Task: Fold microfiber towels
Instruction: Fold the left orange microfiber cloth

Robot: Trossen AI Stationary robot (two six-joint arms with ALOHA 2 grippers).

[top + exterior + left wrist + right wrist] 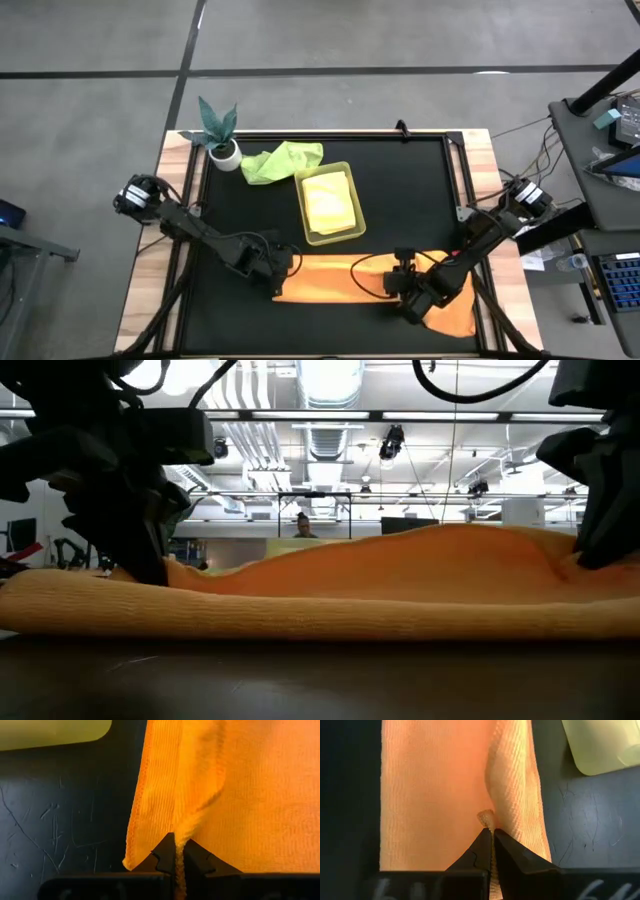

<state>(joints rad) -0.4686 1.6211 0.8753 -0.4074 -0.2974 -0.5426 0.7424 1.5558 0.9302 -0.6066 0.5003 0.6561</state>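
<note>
At lower centre of the high view, the orange towel [345, 285] is pinched at opposite ends by clenched left jaws and right jaws, presumably so it can be folded.

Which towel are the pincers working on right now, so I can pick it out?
Look at the black mat and go to its near edge, below the yellow-green tray. The orange towel is partly raised there, pinched by the left pincer and right pincer. The crumpled green towel lies untouched by the potted plant.
</note>
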